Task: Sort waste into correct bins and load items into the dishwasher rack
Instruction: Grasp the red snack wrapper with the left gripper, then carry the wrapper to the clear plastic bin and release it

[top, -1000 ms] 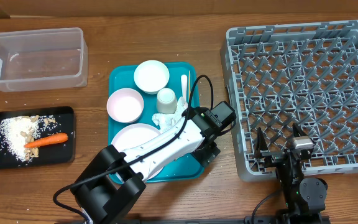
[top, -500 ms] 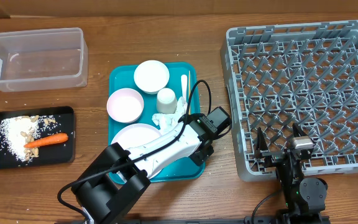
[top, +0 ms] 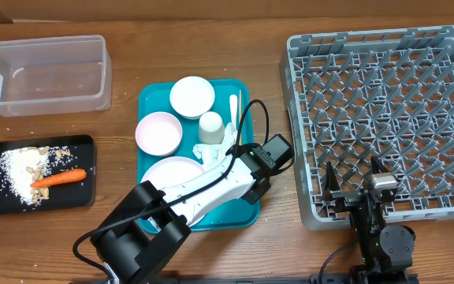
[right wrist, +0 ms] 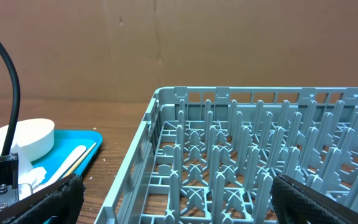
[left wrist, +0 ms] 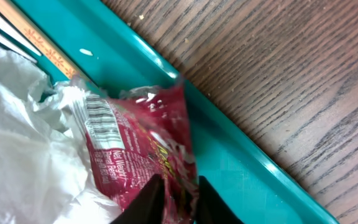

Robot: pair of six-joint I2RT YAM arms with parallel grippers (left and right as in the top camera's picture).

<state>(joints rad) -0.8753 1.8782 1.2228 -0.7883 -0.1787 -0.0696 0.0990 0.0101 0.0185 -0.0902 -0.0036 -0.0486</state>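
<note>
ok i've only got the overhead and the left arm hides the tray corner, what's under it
Observer: A crumpled red wrapper, lying on the teal tray just inside its rim.
Operator: do the jaws have it
Observer: Not quite, the left jaws are still closing on the edge nearest the wrist camera, one on each side of it.
Operator: anything else in there
Observer: Not that I can see. A white napkin touches the wrapper's side but sits outside the jaws.
</note>
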